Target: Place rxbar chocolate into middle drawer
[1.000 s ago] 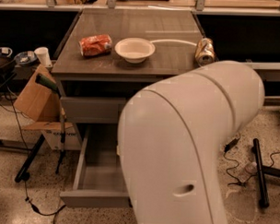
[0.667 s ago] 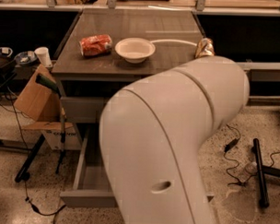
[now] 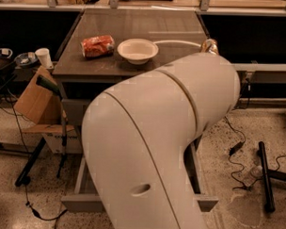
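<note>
- Closest to me, the robot's big cream arm casing [image 3: 156,150] fills the middle of the view and blocks most of what lies below and behind it.
- The gripper is somewhere behind that casing, likely down towards the drawer. It is fully hidden, so I cannot tell whether it is spread, closed, or pinching anything.
- The rxbar chocolate is nowhere in sight. It is not on the counter, and I cannot tell whether it is already in the drawer.
- The middle drawer [image 3: 79,203] stands pulled out under the arm. Only its grey front lip and parts of both side walls show on either side of the casing.
- A black cable [image 3: 236,152] lies on the speckled floor to the right, and a cardboard box [image 3: 33,100] leans at the left.
- Farther back, the dark counter [image 3: 136,26] holds a crumpled orange-red can on its side, a white bowl [image 3: 137,50] just beside it and a tan can [image 3: 209,44] well to the right.
- My worry is a blind release. If the gripper sits over the drawer's edge and not its tray, the bar could glance off the lip onto the floor, and the arm could knock the drawer partly shut.
</note>
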`<state>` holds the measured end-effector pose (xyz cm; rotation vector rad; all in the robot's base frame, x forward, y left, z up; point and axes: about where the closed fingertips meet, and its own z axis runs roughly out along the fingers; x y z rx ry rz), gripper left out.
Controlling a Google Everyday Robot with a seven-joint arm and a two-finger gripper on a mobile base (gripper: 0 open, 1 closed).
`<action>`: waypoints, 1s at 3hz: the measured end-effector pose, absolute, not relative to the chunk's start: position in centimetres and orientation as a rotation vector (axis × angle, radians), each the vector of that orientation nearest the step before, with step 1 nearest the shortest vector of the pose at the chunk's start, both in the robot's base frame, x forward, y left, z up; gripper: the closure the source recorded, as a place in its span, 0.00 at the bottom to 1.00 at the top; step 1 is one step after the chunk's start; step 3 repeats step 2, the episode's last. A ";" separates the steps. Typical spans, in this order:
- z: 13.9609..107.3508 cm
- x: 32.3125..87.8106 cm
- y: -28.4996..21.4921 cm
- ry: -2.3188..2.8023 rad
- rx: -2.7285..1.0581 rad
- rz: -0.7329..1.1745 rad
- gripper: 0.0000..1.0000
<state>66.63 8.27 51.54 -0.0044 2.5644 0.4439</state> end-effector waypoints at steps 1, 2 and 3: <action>51.0 66.0 8.4 2.575 -0.018 0.465 0.00; 51.0 66.0 8.4 2.575 -0.018 0.465 0.00; 51.0 66.0 8.4 2.575 -0.018 0.465 0.00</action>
